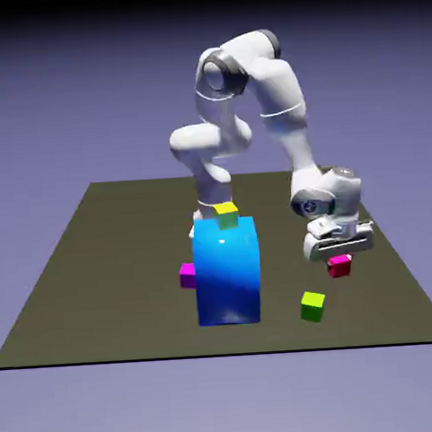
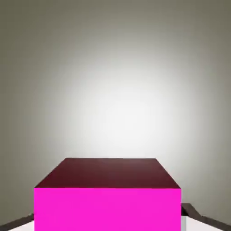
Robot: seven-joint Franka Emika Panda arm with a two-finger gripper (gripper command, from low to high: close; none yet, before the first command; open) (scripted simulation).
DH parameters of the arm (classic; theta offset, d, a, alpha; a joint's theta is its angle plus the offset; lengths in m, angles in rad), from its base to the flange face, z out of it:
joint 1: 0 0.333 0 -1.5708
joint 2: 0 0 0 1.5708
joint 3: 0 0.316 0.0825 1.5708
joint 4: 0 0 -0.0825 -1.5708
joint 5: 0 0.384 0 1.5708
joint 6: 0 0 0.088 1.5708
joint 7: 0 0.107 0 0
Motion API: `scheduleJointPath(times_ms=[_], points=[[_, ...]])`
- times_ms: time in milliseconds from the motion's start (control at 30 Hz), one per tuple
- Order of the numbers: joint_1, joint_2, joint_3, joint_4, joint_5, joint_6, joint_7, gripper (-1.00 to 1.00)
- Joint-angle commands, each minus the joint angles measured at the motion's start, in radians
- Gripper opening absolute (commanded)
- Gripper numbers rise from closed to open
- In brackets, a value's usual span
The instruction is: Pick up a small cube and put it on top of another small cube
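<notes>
"Where is the tool [image 1: 340, 255] now?"

"Over on the exterior view's right, low above the dark tabletop [image 1: 98, 290]. It has a pink cube [image 1: 340, 266] squeezed between its fingers."

"So it is closed on the cube?"

"Yes. In the hand view the pink cube [image 2: 108, 203] is big and fills the bottom, right between the grey tips. You can only see a bit of each fingertip [image 2: 191, 212] poking out at the sides."

"Is the cube on the tabletop or in the air?"

"I cannot tell. It is very close to it."

"What else is there?"

"A green cube [image 1: 313, 305] sits near the front, just below the pink one, but they do not touch. A tall blue block [image 1: 227, 271] stands in the middle. A yellow cube [image 1: 226, 214] shows at its top back edge; I cannot tell if it rests on it. A purple-pink cube [image 1: 187, 275] peeks out beside the blue block on the exterior view's left."
</notes>
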Motion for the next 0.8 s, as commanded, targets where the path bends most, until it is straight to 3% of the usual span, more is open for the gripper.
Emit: scheduleJointPath(times_ms=[0, 200, 433, 667, 700, 767], points=[[-0.029, -0.024, 0.036, -0.008, 0.037, -0.015, -0.027, -1.0], [-0.15, -0.122, 0.188, -0.04, 0.189, -0.073, -0.141, -1.0], [-0.374, -0.16, 0.055, 0.155, 0.391, -0.254, -0.12, -1.0], [-0.244, 0.027, -0.109, 0.17, 0.186, -0.109, 0.026, -1.0], [-0.244, 0.027, -0.109, 0.17, 0.186, -0.109, 0.026, 1.0], [-0.269, -0.009, -0.078, 0.167, 0.226, -0.137, -0.003, 1.0]])
